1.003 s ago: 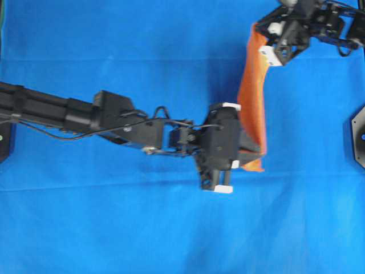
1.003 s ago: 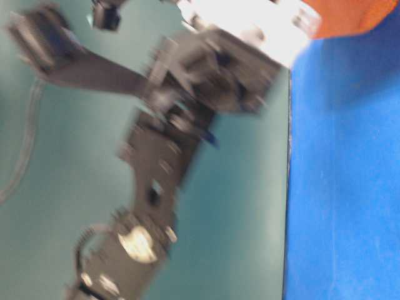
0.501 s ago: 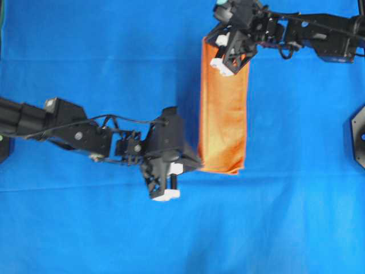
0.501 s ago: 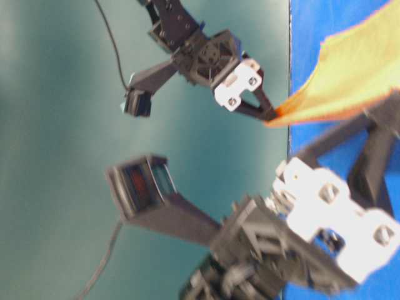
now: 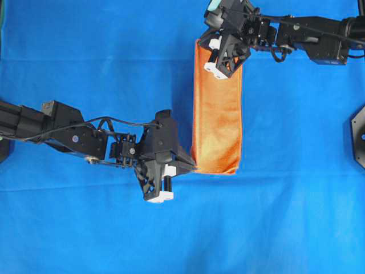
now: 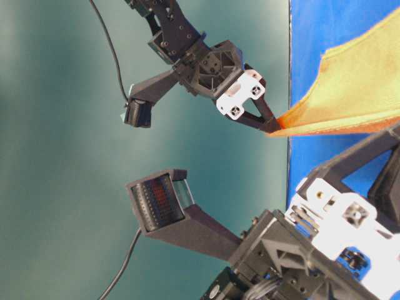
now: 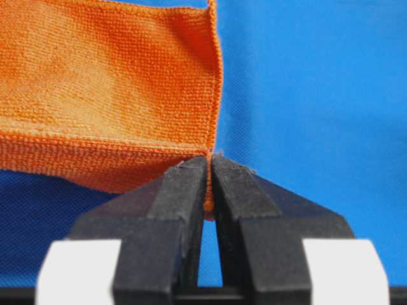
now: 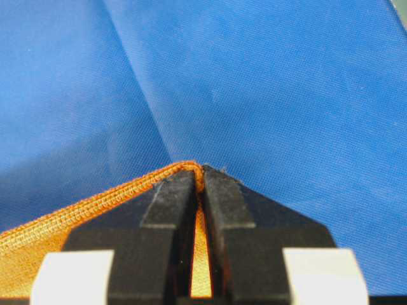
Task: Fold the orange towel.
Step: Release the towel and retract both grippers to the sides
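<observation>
The orange towel [image 5: 217, 108] lies on the blue cloth as a long, narrow folded strip, its top layer still lifted at the left side. My left gripper [image 5: 193, 166] is shut on the towel's near left corner; the left wrist view shows the hem [image 7: 209, 190] pinched between the tips of the left gripper [image 7: 210, 171]. My right gripper [image 5: 202, 51] is shut on the far left corner. In the right wrist view the stitched edge [image 8: 76, 213] runs into the tips of the right gripper [image 8: 199, 181]. The table-level view shows the right gripper [image 6: 275, 127] holding the towel [image 6: 350, 94] up off the cloth.
A large smooth blue cloth [image 5: 85, 57] covers the whole table, with soft creases [image 8: 146, 95]. A black mounting plate [image 5: 358, 134] sits at the right edge. Both arms reach in low over the cloth.
Both grippers have carried the held towel edge leftward across the cloth. The towel went from a thin bunched band to a wider flat strip. Both stay shut on their corners.
</observation>
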{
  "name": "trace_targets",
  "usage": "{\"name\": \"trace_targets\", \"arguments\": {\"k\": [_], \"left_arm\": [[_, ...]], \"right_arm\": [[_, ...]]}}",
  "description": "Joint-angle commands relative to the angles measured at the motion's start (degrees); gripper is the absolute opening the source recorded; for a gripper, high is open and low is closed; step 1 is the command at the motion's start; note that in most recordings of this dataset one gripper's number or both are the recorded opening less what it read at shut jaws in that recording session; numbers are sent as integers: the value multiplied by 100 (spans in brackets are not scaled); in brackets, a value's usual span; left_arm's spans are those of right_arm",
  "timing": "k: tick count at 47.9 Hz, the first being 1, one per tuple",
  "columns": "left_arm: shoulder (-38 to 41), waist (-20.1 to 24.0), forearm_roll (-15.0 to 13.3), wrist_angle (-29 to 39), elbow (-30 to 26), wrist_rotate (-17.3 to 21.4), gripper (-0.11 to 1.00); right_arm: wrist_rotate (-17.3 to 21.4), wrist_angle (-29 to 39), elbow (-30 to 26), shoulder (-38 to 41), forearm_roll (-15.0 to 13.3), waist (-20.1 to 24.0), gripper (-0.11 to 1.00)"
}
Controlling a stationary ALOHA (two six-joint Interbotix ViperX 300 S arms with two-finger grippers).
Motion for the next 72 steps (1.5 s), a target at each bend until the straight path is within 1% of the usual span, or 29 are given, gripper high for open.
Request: {"name": "trace_targets", "arguments": {"k": [1, 3, 5, 8, 9, 11, 14, 17, 19, 21, 28, 35, 39, 44, 52, 55, 59, 66, 68, 72], "left_arm": [[-88, -211, 18, -44, -88, -9, 2], [-88, -202, 18, -44, -88, -9, 4], [-88, -193, 18, -44, -97, -9, 9], [-88, -176, 18, -44, -97, -18, 19], [-88, -176, 18, -44, -97, -18, 23], [-88, -176, 18, -44, -97, -18, 32], [-88, -176, 18, -18, -114, -9, 42], [-97, -176, 26, 26, -114, 0, 49], [-123, -167, 26, 70, -97, 0, 49], [-149, -158, 26, 132, -97, 0, 48], [-536, -123, 53, 694, -35, 53, 47], [-1239, -18, 62, 1433, 149, 88, 47], [-1670, 105, 70, 1661, 396, 97, 47], [-2118, 237, 70, 1714, 791, 105, 47], [-2812, 510, 70, 1573, 1424, 97, 47], [-3041, 633, 79, 1345, 1644, 114, 47], [-3366, 896, 88, 870, 2004, 193, 47], [-3929, 1230, 88, 132, 2540, 492, 47], [-4131, 1301, 88, 9, 2698, 615, 47], [-4430, 1371, 88, -26, 2892, 773, 47]], "right_arm": [[0, -62, -88, -18, -9, -62, 4], [0, -62, -88, -9, -18, -70, 4], [0, -70, -88, 9, -18, -62, 4], [0, -62, -79, 18, -18, -53, 5], [-9, -70, -79, 18, -18, -44, 7], [-9, -70, -79, 18, -26, -26, 15], [0, -70, -70, 18, -79, 0, 31], [-9, -70, -62, 18, -132, 26, 44], [0, -70, -53, 9, -158, 44, 50], [0, -70, -53, 9, -176, 62, 53], [-9, -35, -26, -44, -193, 97, 50], [0, -26, 149, -308, -193, 97, 50], [9, -26, 316, -580, -193, 97, 49], [26, -53, 624, -1055, -193, 97, 50], [132, -185, 1257, -1846, -132, 149, 50], [193, -308, 1529, -2145, -79, 229, 50], [299, -562, 1890, -2540, 0, 387, 50], [563, -1020, 2514, -3296, 114, 861, 50], [624, -1081, 2646, -3480, 132, 1028, 50], [738, -1169, 2874, -3788, 158, 1345, 50]]}}
